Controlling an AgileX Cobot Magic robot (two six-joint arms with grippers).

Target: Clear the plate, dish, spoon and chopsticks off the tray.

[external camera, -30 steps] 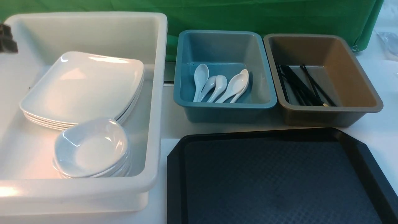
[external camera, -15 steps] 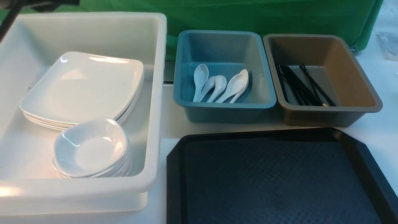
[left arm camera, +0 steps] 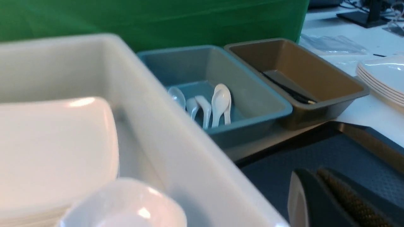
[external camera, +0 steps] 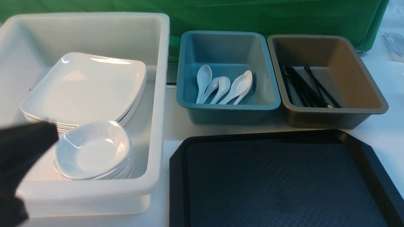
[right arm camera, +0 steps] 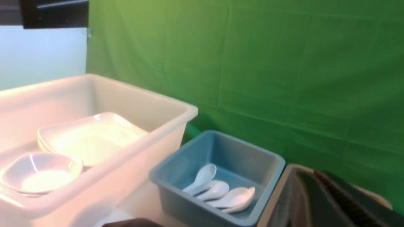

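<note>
a: the tray (external camera: 277,183) at lower right is sitting bare; plates (external camera: 85,88), spoons (external camera: 224,86) and chopsticks (external camera: 307,88) are lying in their tubs.

b: both pincers are clenched, empty. best keeping the left pincer (left arm camera: 331,198) clear of the white tub (external camera: 157,94).

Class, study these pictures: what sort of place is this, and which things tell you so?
Probably a mock canteen dish-return station set up for filming. Sorted tableware shows it: stacked plates in a white tub, spoons in a blue tub, beside a black tray. A green backdrop hangs behind.
</note>
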